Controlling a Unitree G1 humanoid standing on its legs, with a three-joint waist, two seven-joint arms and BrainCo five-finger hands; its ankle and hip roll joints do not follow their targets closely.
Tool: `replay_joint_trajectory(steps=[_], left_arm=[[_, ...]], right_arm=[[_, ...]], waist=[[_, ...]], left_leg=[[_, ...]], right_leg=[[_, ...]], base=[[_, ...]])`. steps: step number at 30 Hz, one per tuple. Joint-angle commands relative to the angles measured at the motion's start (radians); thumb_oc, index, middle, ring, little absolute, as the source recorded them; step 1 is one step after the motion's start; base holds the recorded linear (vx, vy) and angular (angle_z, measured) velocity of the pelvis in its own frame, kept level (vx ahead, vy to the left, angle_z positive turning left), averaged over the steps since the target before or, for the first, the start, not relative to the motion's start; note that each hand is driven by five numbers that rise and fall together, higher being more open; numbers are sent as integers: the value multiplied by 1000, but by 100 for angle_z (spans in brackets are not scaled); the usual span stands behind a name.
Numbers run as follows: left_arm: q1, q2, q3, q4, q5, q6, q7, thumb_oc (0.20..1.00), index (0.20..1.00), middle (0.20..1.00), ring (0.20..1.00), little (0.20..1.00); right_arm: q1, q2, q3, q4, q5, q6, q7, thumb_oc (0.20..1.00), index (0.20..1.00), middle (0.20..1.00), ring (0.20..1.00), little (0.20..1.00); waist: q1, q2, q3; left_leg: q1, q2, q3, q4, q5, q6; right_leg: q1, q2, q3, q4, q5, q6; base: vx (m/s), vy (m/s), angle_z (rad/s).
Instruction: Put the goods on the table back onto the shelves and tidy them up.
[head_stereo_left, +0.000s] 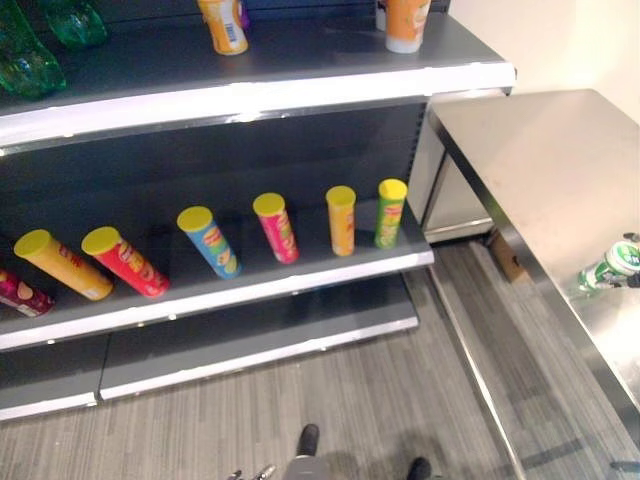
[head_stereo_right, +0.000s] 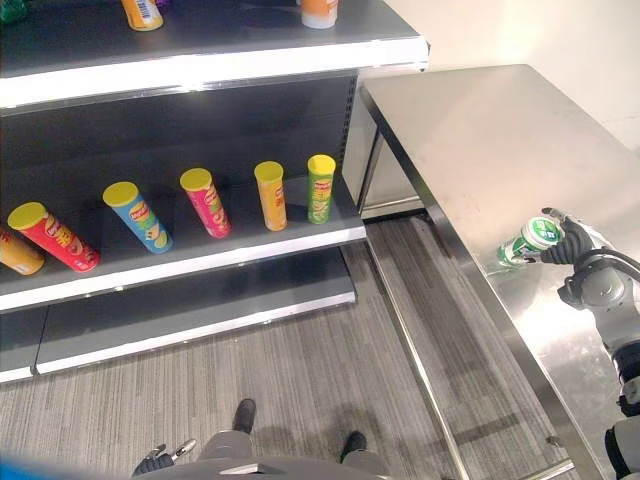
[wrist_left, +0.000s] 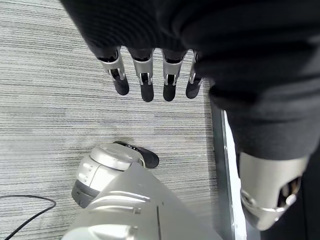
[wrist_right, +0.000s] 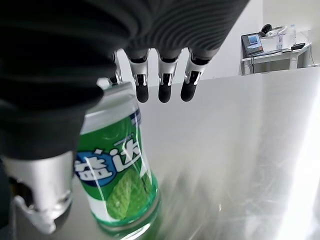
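- My right hand (head_stereo_right: 572, 243) is at the green gum canister (head_stereo_right: 528, 241) on the steel table (head_stereo_right: 470, 130). In the right wrist view the canister (wrist_right: 117, 175) sits between my thumb and my fingers (wrist_right: 161, 87).
- Hand state, right: the fingers reach straight past the canister's top and do not wrap it. The thumb lies beside the label. I judge the hand spread around the canister, not yet clamping it.
- The canister stands on its base on the table, with its long axis leaning and the white lid tipped toward the shelf unit (head_stereo_right: 200, 70). It is close to the table's near edge, so a sideways nudge could send it to the floor.
- My left hand (wrist_left: 145, 82) hangs low over the carpet, fingers straight and loose, holding nothing. It is well apart from the table, so my right hand is the nearer one for this item.
- Relation for the coming move: from the canister, the shelf unit lies to my left, across an open strip of carpet, with the table's end corner just beside the unit.
- Open room on the shelf unit: the middle shelf (head_stereo_left: 250, 285) carries a row of yellow-lidded crisp tubes (head_stereo_left: 340, 220), with little bare board past the green tube (head_stereo_left: 390, 213) at its table end. The top shelf (head_stereo_left: 300, 70) shows a wider bare stretch between the orange-labelled containers (head_stereo_left: 224, 25); I judge that the easier landing place.
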Motion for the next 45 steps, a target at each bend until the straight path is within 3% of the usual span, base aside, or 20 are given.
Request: replay_joint_trajectory(steps=[1, 15, 44, 45], left_arm=[[-34, 72, -43, 25, -27, -18, -2, 1000, 1000, 1000, 1000, 1000], [-31, 71, -43, 21, -32, -22, 8, 1000, 1000, 1000, 1000, 1000], [-24, 69, -59, -6, -46, -23, 3, 1000, 1000, 1000, 1000, 1000], [-25, 69, -57, -7, -44, -23, 4, 1000, 1000, 1000, 1000, 1000]], right_arm=[[-126, 30, 59, 35, 30, -7, -20, 1000, 1000, 1000, 1000, 1000], [-165, 36, 51, 27, 16, -10, -71, 1000, 1000, 1000, 1000, 1000], [-178, 65, 76, 103, 9, 4, -55, 1000, 1000, 1000, 1000, 1000], [-176, 67, 75, 103, 9, 5, -55, 840, 840, 840, 840, 840]], waist=[[26, -69, -15], [34, -66, -15], [38, -61, -10], [38, -61, -10]], left_leg=[[20, 57, 137, 14, -29, -25], [20, 56, 136, 13, -30, -25], [15, 56, 131, 13, -27, -24], [16, 55, 131, 13, -27, -24]], right_leg=[[29, -64, 110, 33, -98, 46], [33, -64, 107, 32, -97, 46], [32, -65, 99, 35, -100, 45], [33, -65, 99, 35, -100, 45]], base=[[0, 0, 0], [0, 0, 0], [0, 0, 0], [0, 0, 0]])
